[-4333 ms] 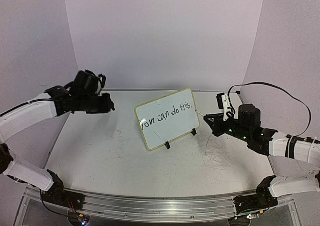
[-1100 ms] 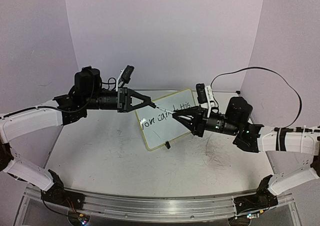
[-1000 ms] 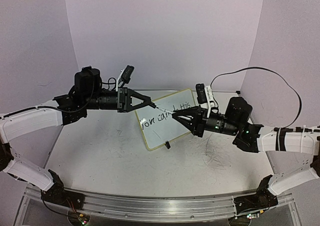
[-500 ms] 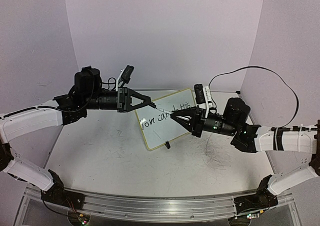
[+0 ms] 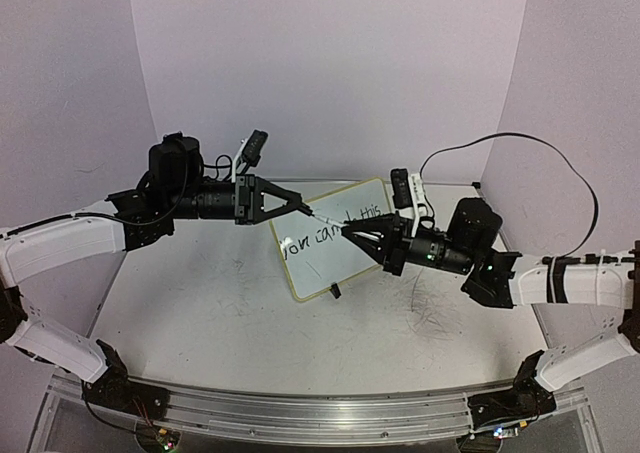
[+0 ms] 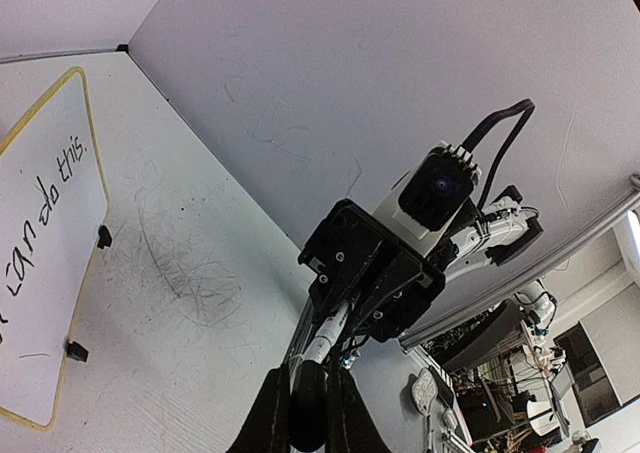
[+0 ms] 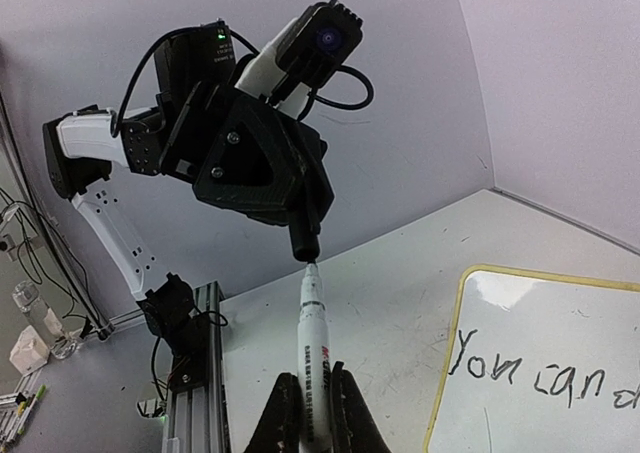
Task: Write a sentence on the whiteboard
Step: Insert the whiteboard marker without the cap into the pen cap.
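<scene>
The whiteboard [image 5: 322, 270] stands tilted at mid-table on small black feet, with the sentence [image 5: 322, 234] "You can do this." in black across it. The two arms partly cover the lettering from above. My right gripper [image 7: 312, 375] is shut on a white marker [image 7: 313, 338] in front of the board. My left gripper [image 6: 308, 378] is shut on the black marker cap [image 7: 304, 239]. The marker's tip meets the cap's mouth. In the top view the left gripper [image 5: 300, 206] and right gripper [image 5: 350, 234] point at each other, with the marker [image 5: 325, 218] between them.
Grey scribble marks [image 5: 436, 309] stain the table right of the board. A black cable [image 5: 520, 143] loops above the right arm. An aluminium rail [image 5: 300, 413] runs along the near edge. Lilac walls close in the back and sides.
Both arms came in from the sides and met in front of the board. Over the last second the right arm edged slightly left, toward the cap; the left arm held still.
</scene>
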Controlling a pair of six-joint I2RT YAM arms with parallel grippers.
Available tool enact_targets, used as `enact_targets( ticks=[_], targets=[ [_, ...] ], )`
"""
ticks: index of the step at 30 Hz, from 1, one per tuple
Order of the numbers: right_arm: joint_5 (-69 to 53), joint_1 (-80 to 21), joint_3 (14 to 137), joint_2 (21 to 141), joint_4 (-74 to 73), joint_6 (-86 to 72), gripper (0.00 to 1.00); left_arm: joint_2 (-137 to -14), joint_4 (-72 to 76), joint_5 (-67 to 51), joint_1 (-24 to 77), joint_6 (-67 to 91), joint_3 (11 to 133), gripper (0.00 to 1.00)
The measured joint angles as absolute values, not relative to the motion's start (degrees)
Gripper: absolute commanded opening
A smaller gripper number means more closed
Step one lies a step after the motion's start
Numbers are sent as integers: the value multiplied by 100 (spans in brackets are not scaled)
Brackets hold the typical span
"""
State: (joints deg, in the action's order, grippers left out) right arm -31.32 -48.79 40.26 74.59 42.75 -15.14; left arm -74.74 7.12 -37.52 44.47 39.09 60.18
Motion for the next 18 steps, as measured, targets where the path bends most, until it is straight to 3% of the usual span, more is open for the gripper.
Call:
enact_targets(
  ticks=[18],
  targets=[
    [-3100, -4923, 3963, 7841, 5046, -1806, 0, -7474, 723, -3684, 4385, 3914, 6016, 0]
  ],
)
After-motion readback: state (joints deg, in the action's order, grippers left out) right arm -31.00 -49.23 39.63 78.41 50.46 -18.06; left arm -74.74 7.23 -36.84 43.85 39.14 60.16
